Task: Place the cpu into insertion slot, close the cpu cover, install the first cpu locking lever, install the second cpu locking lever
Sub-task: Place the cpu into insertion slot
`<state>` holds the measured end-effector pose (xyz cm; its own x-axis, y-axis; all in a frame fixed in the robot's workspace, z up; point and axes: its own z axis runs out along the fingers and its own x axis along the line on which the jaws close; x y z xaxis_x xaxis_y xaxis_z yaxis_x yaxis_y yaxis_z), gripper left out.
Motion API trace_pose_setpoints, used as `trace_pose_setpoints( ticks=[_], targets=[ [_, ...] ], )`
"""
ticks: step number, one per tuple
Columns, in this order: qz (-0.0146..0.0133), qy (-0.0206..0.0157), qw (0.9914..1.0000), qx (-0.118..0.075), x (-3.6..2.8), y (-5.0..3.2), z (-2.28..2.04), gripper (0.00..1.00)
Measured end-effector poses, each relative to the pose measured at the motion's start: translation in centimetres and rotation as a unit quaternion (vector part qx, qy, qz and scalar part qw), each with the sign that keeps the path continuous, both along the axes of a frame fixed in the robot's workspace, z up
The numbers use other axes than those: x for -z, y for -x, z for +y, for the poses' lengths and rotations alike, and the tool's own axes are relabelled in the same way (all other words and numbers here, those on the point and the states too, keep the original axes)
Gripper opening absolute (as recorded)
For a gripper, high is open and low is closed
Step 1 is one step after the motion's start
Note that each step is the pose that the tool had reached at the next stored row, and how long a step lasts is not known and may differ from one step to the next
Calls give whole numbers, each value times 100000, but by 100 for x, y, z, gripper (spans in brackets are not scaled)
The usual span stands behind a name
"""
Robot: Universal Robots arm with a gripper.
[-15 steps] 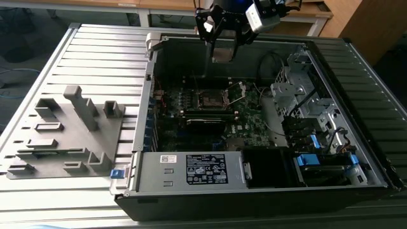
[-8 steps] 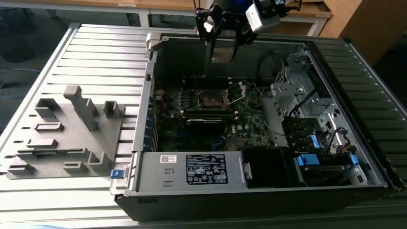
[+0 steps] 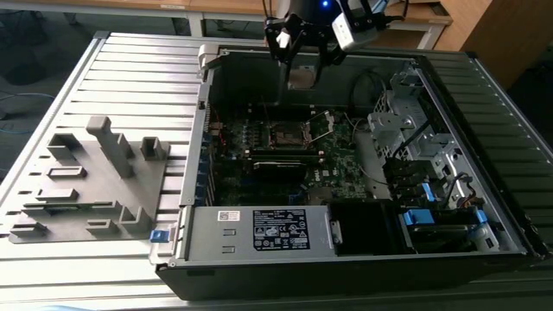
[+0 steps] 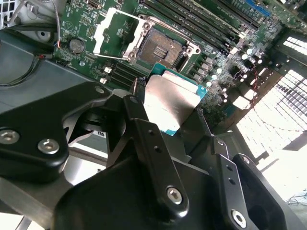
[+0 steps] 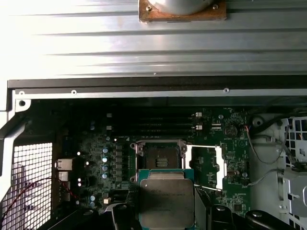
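My gripper [image 3: 302, 72] hangs above the open computer case, shut on the cpu [image 3: 302, 78], a flat square chip with a dull grey metal top. The chip rides in the air above and a little behind the insertion slot [image 3: 285, 134], a dark square socket with a brownish centre. In both wrist views the cpu [image 4: 170, 103] [image 5: 165, 199] sits between my black fingers [image 4: 144, 129], with the bare insertion slot [image 4: 160, 48] [image 5: 158, 155] just beyond it. The cpu cover [image 3: 322, 124] [image 4: 112, 31] [image 5: 206, 165], a silver frame, stands swung open beside the slot.
The case walls [image 3: 207, 97] ring the motherboard [image 3: 341, 165]. A metal box with a white label [image 3: 259, 230] fills the near bay. Drive cages and cables [image 3: 415, 136] crowd the exterior view's right. A grey fixture block [image 3: 87, 181] lies on the slatted table at the exterior view's left.
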<state>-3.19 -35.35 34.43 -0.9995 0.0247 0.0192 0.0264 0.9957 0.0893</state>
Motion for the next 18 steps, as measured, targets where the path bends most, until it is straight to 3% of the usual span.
trace_pose_setpoints(
  ticks=[7, 18],
  targets=[
    [-3, -7, 100000, 2, 22, 0, 0, 54],
    [3, 7, 100000, 0, 206, 0, 0, 54]
  ],
)
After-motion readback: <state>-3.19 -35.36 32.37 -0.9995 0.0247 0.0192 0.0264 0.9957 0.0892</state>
